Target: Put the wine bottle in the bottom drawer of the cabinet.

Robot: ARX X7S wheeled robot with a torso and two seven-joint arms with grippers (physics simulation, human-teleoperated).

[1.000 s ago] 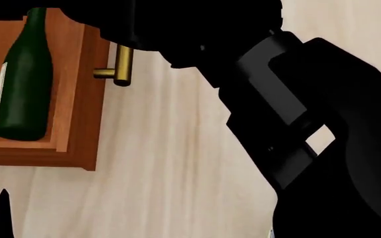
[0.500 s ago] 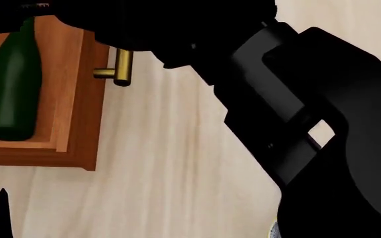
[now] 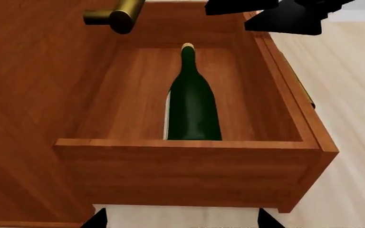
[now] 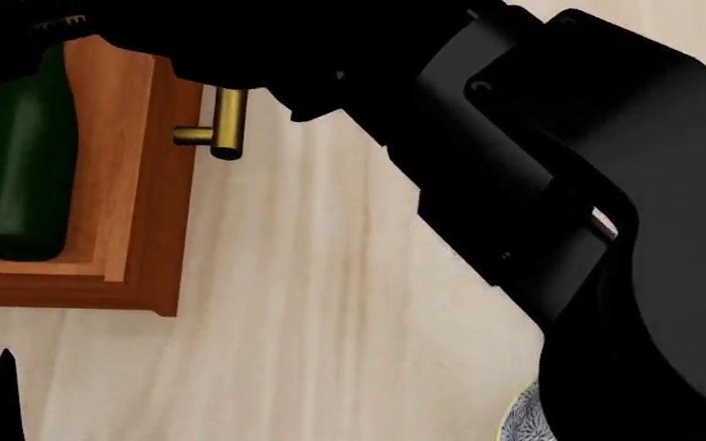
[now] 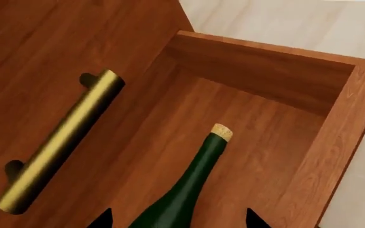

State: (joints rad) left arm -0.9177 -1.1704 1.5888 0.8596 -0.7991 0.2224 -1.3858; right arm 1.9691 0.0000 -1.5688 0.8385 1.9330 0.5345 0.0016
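The wine bottle point(image 3: 192, 102) lies flat in the open bottom drawer point(image 3: 189, 171) of the cabinet point(image 3: 24, 95). Both wrist views show its cork clearly, with nothing gripping it. Both grippers' jaws are visible and open.

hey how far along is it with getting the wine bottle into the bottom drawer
Mostly done: the wine bottle lies on its side on the floor of the open bottom drawer, cork end free, with nothing gripping it in either wrist view. In hand: nothing that shows; the right gripper hovers over the bottle with its fingertips spread apart. Left: the drawer is pulled out from the cabinet, so perhaps pushing it shut.
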